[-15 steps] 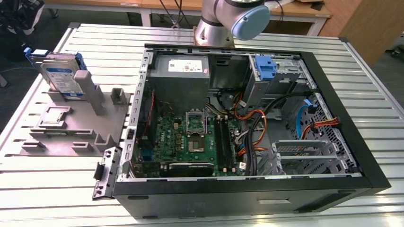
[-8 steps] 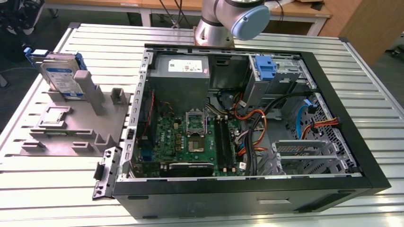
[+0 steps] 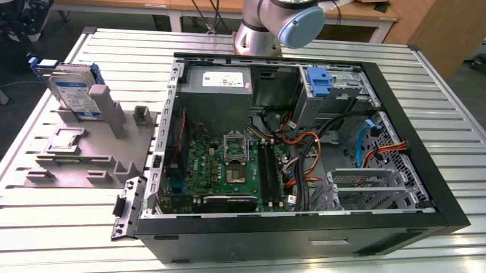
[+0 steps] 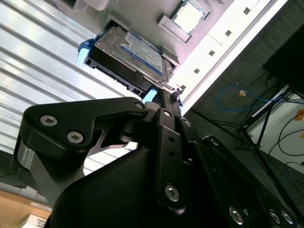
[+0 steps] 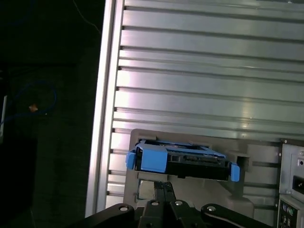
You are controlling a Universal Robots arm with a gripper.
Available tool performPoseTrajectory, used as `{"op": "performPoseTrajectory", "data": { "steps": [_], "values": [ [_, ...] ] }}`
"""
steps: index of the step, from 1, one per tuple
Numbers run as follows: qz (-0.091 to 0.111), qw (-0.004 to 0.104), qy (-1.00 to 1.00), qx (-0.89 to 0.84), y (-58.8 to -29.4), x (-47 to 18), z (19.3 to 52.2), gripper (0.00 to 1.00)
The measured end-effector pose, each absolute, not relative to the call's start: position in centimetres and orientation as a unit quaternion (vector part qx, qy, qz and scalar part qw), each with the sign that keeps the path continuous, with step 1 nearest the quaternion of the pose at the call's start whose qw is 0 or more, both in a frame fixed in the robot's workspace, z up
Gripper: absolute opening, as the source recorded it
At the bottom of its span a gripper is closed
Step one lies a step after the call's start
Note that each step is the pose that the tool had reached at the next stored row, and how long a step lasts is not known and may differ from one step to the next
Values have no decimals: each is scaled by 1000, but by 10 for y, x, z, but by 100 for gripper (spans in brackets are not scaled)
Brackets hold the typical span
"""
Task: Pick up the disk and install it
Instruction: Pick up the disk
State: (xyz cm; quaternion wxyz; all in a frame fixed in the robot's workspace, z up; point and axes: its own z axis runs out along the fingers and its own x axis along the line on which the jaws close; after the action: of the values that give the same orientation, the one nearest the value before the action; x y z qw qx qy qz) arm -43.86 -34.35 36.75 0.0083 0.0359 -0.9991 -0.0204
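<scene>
The disk [image 3: 76, 91] stands on edge in a grey holder [image 3: 72, 156] on the slatted table, at the exterior view's left. It is a grey drive with a blue-and-white label in a blue carrier. Both wrist views look down on the disk [image 4: 137, 52] [image 5: 190, 161] in its slot. My gripper [image 4: 172, 92] [image 5: 164, 186] hangs over the holder with its black fingers pressed together and nothing between them. Its tips line up close to the disk's edge but look apart from it.
An open computer case [image 3: 448, 219] lies to the exterior view's right of the holder, with a motherboard, cables, a grey power-supply box [image 3: 220, 79] and a bare blue bracket [image 3: 319, 79] in the drive bay. The arm's base [image 3: 262, 25] rises behind the case. The table edge [image 5: 102, 118] runs beside the holder.
</scene>
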Motion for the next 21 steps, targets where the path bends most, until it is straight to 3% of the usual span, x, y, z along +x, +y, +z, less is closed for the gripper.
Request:
{"op": "performPoseTrajectory", "data": {
  "steps": [21],
  "values": [
    [-20, 9, -998, 56, -344, -439, 367, 10]
  ]
}}
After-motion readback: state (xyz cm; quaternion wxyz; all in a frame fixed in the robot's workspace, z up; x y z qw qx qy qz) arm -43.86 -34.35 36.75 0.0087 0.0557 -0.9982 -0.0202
